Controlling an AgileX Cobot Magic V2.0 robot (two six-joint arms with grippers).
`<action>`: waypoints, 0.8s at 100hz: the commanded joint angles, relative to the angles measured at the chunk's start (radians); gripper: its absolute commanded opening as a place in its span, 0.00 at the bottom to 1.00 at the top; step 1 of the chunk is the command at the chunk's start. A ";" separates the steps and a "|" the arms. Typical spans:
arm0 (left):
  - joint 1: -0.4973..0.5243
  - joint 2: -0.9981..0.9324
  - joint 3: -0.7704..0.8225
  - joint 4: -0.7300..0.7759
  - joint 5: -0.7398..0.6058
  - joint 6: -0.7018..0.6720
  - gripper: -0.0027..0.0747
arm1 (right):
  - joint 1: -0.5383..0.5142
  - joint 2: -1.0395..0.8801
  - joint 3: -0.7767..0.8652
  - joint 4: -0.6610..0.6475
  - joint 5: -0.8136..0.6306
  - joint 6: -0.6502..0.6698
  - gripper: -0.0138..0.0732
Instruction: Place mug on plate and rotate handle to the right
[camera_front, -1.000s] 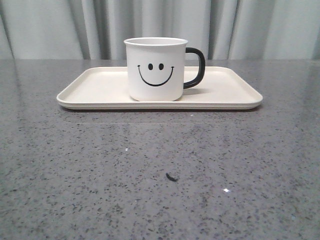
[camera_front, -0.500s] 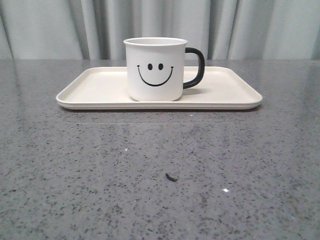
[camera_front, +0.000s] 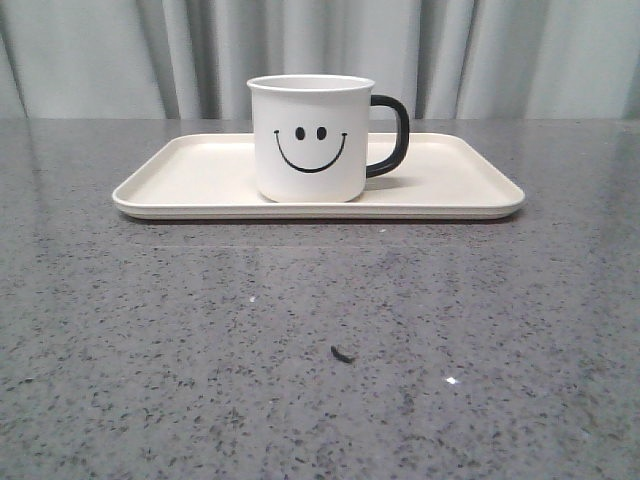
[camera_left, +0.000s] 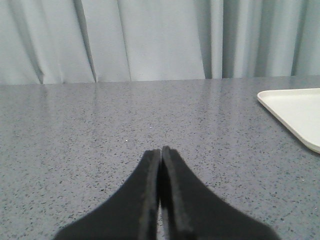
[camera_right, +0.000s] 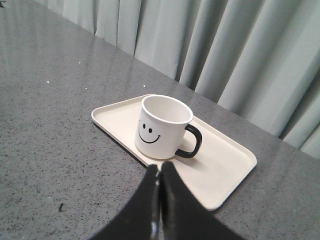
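**— Where does the mug sit?**

— The mug (camera_front: 311, 138) stands upright on the plate (camera_front: 200, 175), a little left of its middle, smiley toward me. The handle (camera_front: 391, 135) points right. I judge both halves of the task done.

**— How would it handle if you had to take it again?**

— Rigid, glossy, probably ceramic: slippery and chippable, moderately heavy. I'd pinch the wall at the rim, or the black loop for turning.

**— And your arms?**

— Both are off the work. My left gripper (camera_left: 160, 159) has its fingers pressed together, empty, low over the table (camera_front: 320, 330) to the left of the plate. My right gripper (camera_right: 160, 172) is likewise closed on nothing, raised on the near side and looking down at the mug.
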 joint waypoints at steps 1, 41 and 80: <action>0.003 -0.032 0.004 0.000 -0.083 -0.011 0.01 | -0.002 0.009 -0.022 0.014 -0.077 -0.003 0.09; 0.003 -0.032 0.004 0.000 -0.083 -0.011 0.01 | -0.002 0.014 -0.021 0.014 -0.103 -0.003 0.09; 0.003 -0.032 0.004 0.000 -0.083 -0.011 0.01 | -0.053 0.014 0.158 -0.050 -0.564 0.119 0.09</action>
